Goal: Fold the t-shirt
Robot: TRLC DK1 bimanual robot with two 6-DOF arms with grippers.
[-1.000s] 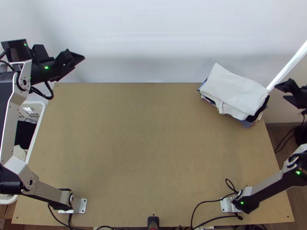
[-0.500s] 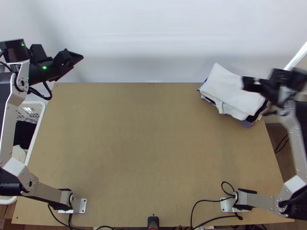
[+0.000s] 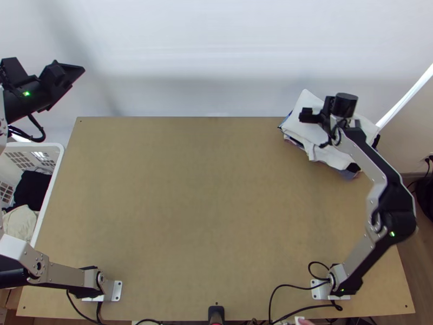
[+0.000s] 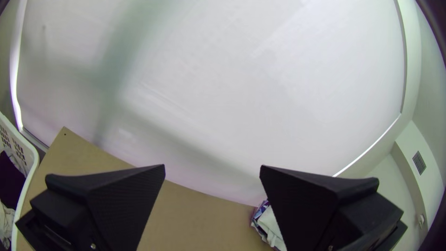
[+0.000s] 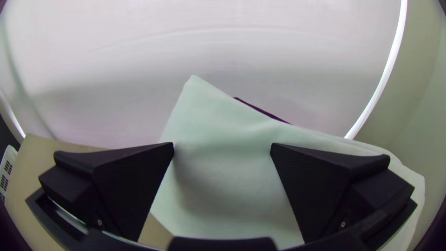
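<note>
A folded white cloth (image 3: 309,122) lies flat on top of a stack of folded clothes at the table's far right corner. Over the stack hangs my right gripper (image 3: 323,115). In the right wrist view, my right gripper (image 5: 222,146) is open above the white cloth (image 5: 218,186), nothing between its fingers. My left gripper (image 3: 76,71) is beyond the table's far left corner, raised. In the left wrist view my left gripper (image 4: 212,167) stands open and holds nothing, with part of the stack (image 4: 269,227) behind one finger.
A white basket (image 3: 50,184) with black and cream cloths stands beside the table's left edge. The wooden table (image 3: 205,195) spreads between the arms, a pale wall (image 3: 216,59) behind it. Cables (image 3: 287,287) lie near the right base.
My right arm has swung in from beyond the table's right side to above the stack. My left gripper has shifted a little farther left. The stack lies as before.
</note>
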